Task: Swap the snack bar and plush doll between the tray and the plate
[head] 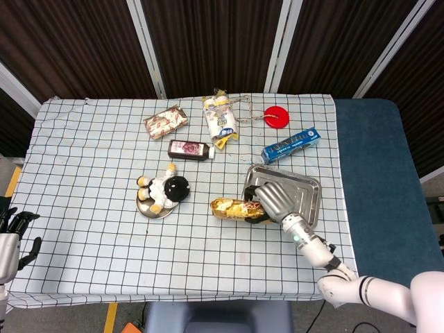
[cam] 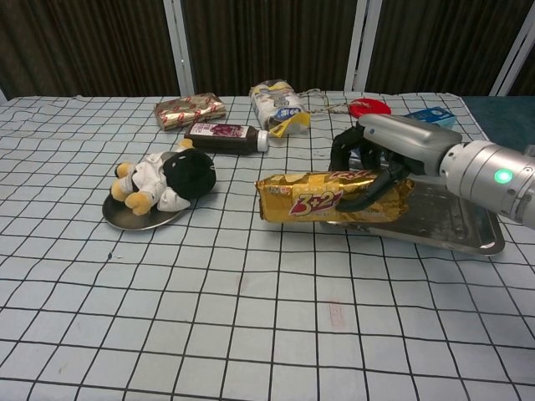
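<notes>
Carrying the snack bar (cam: 333, 197) leftward off the tray (cam: 451, 227), the right hand (cam: 378, 159) has its fingers wrapped over the wrapper's right half, so the long left end sticks out unsupported above the checked tablecloth (cam: 251, 317). That overhang looks like the main worry: a slick foil wrapper held at one end could pivot or slide out of the fingers, and it would land on the cloth between tray and plate.

The tray sits at the right, now holding nothing, with its left rim just under the hand; a low pass could catch the rim and shove the tray.

The plush doll (cam: 164, 179) lies on its side across the small metal plate (cam: 138, 217) at the left, covering most of it. Nothing leaves room there for the bar, so setting it down on the plate now would likely push the doll off or leave the bar tipping over the edge. I would guess the bar needs a spot on the bare cloth first.

The left hand (head: 12, 236) shows only at the near left corner in the head view, off the table, fingers apart and holding nothing, well away from the doll.

Further back, a dark bottle (cam: 226, 135) lies just behind the doll, and it could be knocked if a reach for the doll overshoots.
</notes>
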Controlling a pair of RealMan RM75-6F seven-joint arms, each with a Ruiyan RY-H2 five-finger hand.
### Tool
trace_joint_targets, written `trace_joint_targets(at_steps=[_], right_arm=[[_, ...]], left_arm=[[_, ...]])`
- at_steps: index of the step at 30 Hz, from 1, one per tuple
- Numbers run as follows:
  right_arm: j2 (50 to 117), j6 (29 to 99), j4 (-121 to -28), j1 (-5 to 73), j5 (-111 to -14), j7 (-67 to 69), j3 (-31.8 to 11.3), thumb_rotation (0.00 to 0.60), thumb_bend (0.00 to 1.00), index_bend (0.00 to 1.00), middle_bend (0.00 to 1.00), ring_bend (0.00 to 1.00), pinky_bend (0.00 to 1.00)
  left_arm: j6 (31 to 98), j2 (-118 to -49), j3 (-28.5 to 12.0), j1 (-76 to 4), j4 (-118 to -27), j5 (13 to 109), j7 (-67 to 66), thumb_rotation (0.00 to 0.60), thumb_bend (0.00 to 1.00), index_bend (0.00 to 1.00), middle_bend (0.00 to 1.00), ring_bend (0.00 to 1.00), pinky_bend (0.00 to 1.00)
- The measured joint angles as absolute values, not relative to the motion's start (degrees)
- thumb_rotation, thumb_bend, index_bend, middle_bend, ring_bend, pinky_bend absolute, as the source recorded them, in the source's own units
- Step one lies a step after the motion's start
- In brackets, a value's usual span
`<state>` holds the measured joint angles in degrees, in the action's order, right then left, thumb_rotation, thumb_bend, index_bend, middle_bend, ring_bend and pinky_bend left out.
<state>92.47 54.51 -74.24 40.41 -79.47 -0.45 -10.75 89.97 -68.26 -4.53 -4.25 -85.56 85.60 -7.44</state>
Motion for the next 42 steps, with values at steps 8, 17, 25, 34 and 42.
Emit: trace_joint_targets(at_steps=[8, 17, 25, 34, 42], right_arm=[[97.31, 49.97, -71.49, 44.39, -79.27, 1.17, -10.67, 0.600, 0.48, 0.77, 0.59, 0.75, 0.64], [100.54, 51.39, -67.72, 46.38, -79.95, 1.30, -11.79, 0.600, 0.48, 0.77, 0.59, 0.75, 0.64], [104.58, 52.78, -59.84, 49.67, -78.86, 0.63, -15.45, 0.600, 0.48, 0.77, 0.59, 0.75, 0.64], [110.13, 52.28, -46.43, 54.23, -77.89, 1.73, -17.69, 0.600, 0.48, 0.77, 0.59, 0.75, 0.63], [116.41, 49.12, -30.04, 59.61, -78.35, 10.96, -17.91, 0.600, 0.41, 0.63, 0.50, 0.52, 0.51]], left_arm=[[89.51, -68.29, -5.04, -4.38, -84.97, 84.51, -7.77, 0.600, 0.42, 0.29, 0.28, 0.15, 0.12], [88.93, -68.24, -5.42, -4.81, -85.03, 84.01, -7.93, 0.600, 0.42, 0.29, 0.28, 0.15, 0.12], [88.76, -68.19, -5.44, -4.87, -85.01, 83.79, -7.78, 0.600, 0.42, 0.29, 0.28, 0.15, 0.12], [88.79, -68.12, -5.40, -4.64, -84.98, 83.42, -7.52, 0.600, 0.42, 0.29, 0.28, 0.15, 0.12], [88.88, -68.10, -5.39, -4.44, -84.58, 83.21, -7.14, 0.600, 0.42, 0.29, 0.28, 0.15, 0.12]])
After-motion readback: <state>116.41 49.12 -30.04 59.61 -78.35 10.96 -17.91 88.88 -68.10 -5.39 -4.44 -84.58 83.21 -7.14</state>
